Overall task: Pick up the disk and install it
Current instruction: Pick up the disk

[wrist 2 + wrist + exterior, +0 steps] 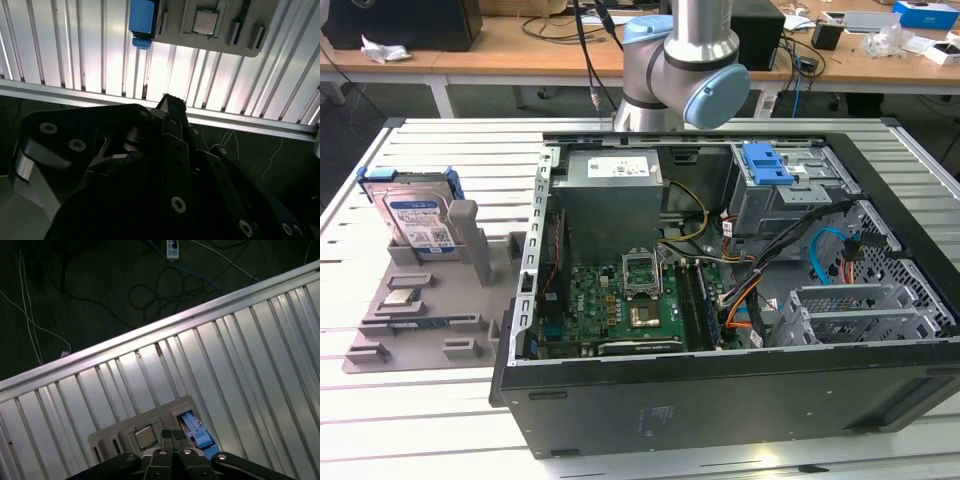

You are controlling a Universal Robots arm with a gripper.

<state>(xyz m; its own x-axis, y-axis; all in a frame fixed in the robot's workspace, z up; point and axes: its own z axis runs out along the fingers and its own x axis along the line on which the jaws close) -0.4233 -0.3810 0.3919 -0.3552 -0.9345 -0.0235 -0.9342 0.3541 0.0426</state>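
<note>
Ahead of our black gripper, whose fingers are pressed together on nothing, we see the disk, a flat silver-metal hard drive in a blue plastic carrier frame, standing upright in a grey plastic holder tray. Below the gripper runs the edge of the ribbed aluminium table, which also carries the open black computer case

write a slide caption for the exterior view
Hard drive in its blue carrier sits in the grey parts fixture beside the open computer case, robot arm behind.
</note>
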